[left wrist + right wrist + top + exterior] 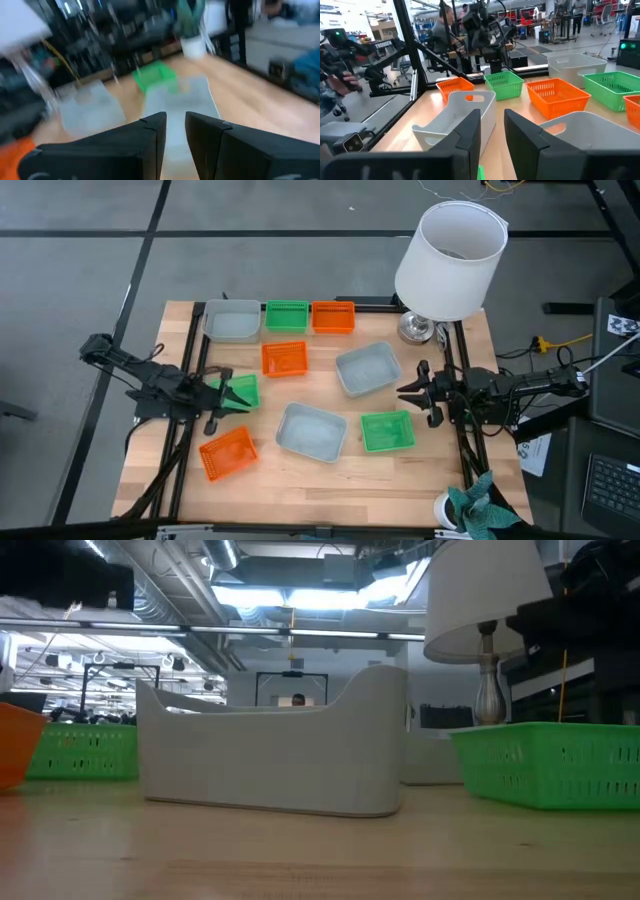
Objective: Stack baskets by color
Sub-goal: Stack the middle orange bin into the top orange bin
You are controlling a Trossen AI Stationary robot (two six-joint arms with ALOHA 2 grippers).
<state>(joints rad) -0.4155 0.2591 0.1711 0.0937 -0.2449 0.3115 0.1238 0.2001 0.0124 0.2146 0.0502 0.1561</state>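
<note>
Reading off the top view: counted nine baskets, all single, none stacked.
- Back row, side by side: grey-blue basket [232,321], green basket [287,315], orange basket [333,317].
- Mid-table: second orange basket [285,358] just in front of the back-row green one, second grey-blue basket [367,369] tilted askew to its right.
- Front: third orange basket [228,454] near the left corner, third grey-blue basket [311,431] centred, second green basket [387,431] just beside it on the right.
- Third green basket [246,389] sat at the left side, partly under the left gripper [222,396].

Left gripper: fingers stood a narrow gap apart in its wrist view, nothing seen between them. Couldn't tell whether it touched the green basket below.

Right gripper [403,392]: hovered at the right edge near the askew grey-blue basket, pointed inward. Fingers slightly apart too, held nothing.

Also noted a white lamp [448,260] at the back right corner.
</note>
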